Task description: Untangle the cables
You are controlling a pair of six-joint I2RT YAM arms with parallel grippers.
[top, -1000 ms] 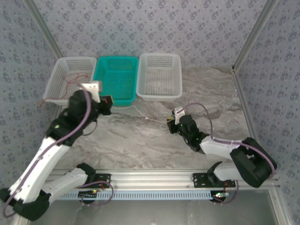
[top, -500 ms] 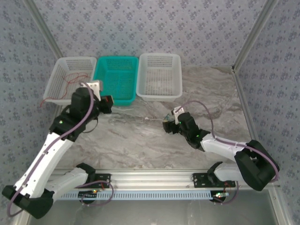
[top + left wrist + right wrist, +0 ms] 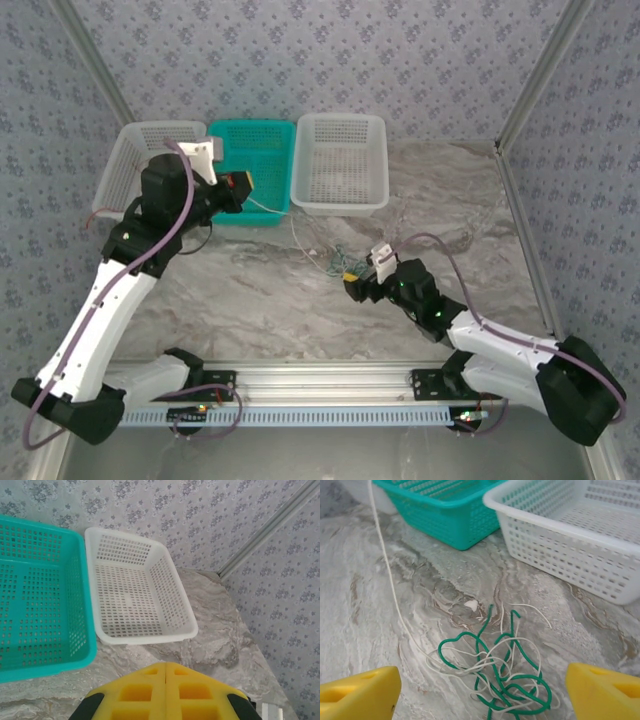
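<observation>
Cables [image 3: 495,680] number three by colour. One green cable [image 3: 481,647] and one whitish cable [image 3: 390,585] lie on the marble table [image 3: 450,200] in front of the teal basket [image 3: 262,160], off its right corner. A thin red strand [image 3: 97,213] barely shows to the basket's left, mostly hidden by the left arm.

There are three baskets. The teal one stands in the middle, with a white basket [image 3: 125,160] on its left and another white basket [image 3: 340,205] on its right.

The green cable is coiled into loops with no single heading, and the whitish one is wound through it. From that knot the whitish cable runs out in one long line, slanting away toward the teal basket's front edge.

In the top view that line ends at the left gripper [image 3: 243,186], which hangs over the teal basket's near rim. The left wrist view shows its yellow pads [image 3: 150,692] pressed flat together, but no wire is visible between them. The top view suggests they are pinching the whitish cable.

The right gripper [image 3: 480,692] sits on the near side of the knot, farther from the teal basket. Its own camera shows the yellow fingertips [image 3: 357,692] spread wide to either side of the loops and holding nothing. That camera alone separates green from whitish strands, which in the top view are a faint scribble.
</observation>
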